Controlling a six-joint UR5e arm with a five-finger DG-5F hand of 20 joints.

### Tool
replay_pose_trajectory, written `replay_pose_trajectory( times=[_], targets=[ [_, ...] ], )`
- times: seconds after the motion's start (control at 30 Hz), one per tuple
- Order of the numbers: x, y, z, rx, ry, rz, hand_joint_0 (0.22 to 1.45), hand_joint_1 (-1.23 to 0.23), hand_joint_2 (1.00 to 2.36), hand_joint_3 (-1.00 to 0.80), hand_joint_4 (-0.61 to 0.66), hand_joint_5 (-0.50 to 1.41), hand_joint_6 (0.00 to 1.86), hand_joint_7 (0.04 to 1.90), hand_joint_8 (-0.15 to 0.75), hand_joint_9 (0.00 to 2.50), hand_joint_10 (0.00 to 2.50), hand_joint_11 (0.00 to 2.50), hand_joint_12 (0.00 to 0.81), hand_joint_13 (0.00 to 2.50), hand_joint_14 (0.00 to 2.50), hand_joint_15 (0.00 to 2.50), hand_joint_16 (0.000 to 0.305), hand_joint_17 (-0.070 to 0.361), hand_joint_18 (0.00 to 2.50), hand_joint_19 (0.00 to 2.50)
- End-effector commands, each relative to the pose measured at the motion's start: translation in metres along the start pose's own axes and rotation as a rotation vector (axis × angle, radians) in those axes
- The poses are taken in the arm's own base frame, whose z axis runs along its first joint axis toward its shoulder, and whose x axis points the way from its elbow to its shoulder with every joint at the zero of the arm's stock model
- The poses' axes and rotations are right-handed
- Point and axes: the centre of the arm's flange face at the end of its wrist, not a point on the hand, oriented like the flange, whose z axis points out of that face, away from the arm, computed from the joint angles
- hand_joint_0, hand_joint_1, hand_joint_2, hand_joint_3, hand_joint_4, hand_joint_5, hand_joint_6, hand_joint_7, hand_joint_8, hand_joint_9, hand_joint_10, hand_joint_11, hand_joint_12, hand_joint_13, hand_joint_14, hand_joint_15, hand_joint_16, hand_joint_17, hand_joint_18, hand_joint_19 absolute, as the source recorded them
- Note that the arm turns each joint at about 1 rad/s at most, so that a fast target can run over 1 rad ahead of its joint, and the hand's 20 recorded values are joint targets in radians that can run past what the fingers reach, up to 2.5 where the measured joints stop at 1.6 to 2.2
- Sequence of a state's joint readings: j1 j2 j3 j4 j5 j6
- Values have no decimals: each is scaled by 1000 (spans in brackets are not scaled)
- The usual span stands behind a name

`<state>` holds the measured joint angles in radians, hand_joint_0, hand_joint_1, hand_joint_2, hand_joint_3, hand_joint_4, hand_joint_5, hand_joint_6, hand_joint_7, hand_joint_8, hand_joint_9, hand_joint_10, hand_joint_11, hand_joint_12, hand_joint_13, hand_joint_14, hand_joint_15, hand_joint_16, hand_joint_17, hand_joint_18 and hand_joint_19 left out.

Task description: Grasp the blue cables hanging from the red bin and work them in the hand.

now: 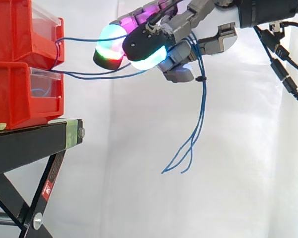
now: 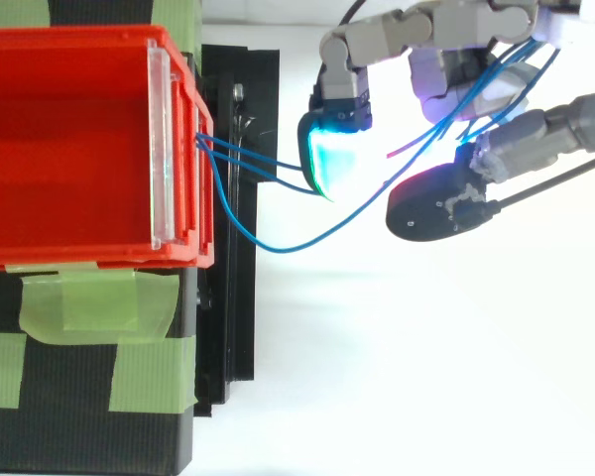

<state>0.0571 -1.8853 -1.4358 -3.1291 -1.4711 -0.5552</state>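
Several thin blue cables (image 1: 201, 114) leave the front of the stacked red bins (image 1: 17, 94) and run right, fairly taut, to my hand (image 1: 181, 49). The hand hovers to the right of the bins, level with the upper one. Its fingers are curled round the cables, and the loose ends hang below it. Glowing fingertips (image 1: 109, 47) point towards the bins. From above, the cables (image 2: 278, 246) leave the red bin's (image 2: 79, 256) clear front panel and pass between a cyan fingertip (image 2: 332, 159) and a black pad into the hand (image 2: 446, 69).
The bins stand on a black stand (image 1: 35, 144) with green tape (image 2: 89, 307) across its top. A white curtain hangs behind. There is open space below and to the right of the hand.
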Motion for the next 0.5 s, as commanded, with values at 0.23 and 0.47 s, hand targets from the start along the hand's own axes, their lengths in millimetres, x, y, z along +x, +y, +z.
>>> replay_pose_trajectory(
  times=[0.23,0.47],
  targets=[
    [1,0,-1,6,11,28,1055,-644,1022,-378,122,153,247,1370,422,337,2500,2500,437,418,2500,2027,46,103,991,1381],
    [4,1,-1,11,18,69,1066,-639,1022,-408,121,155,260,1376,421,340,2500,2500,433,422,2500,2058,47,105,990,1370]
  ],
)
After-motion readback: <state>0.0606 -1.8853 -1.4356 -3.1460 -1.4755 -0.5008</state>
